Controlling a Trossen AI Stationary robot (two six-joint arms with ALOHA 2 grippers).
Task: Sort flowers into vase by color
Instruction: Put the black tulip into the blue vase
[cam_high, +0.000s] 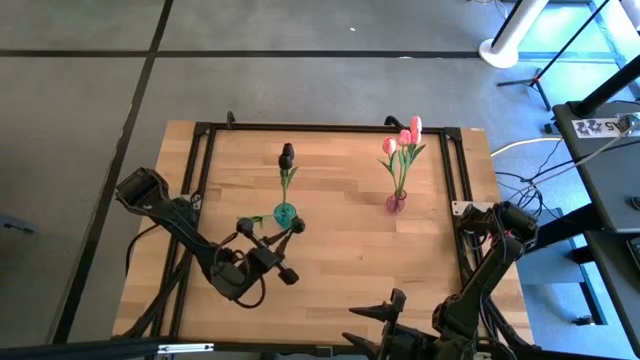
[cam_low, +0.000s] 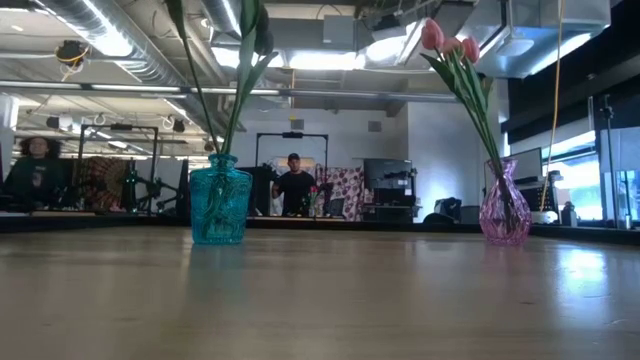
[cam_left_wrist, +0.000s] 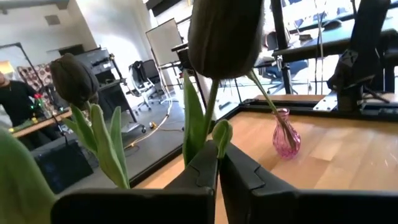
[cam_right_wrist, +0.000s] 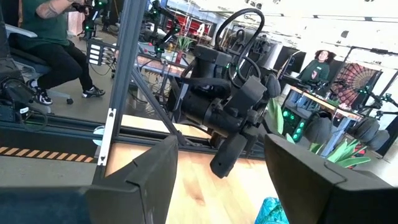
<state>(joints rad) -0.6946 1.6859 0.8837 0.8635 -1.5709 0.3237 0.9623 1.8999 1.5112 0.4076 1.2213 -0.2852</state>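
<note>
Left gripper (cam_high: 285, 228): pinching a black flower (cam_left_wrist: 225, 37) by its stem at the teal vase (cam_high: 285, 213), apparently placing it; next, releasing. Right gripper (cam_high: 385, 318): spread, waiting near the table's front edge.

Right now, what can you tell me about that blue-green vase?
The teal vase looks like patterned, see-through glass, with a wide body and a narrower neck. It stands upright on the wooden table, left of the pink vase. Green stems of dark-headed tulips rise from its mouth. The left gripper is right beside it.
</note>
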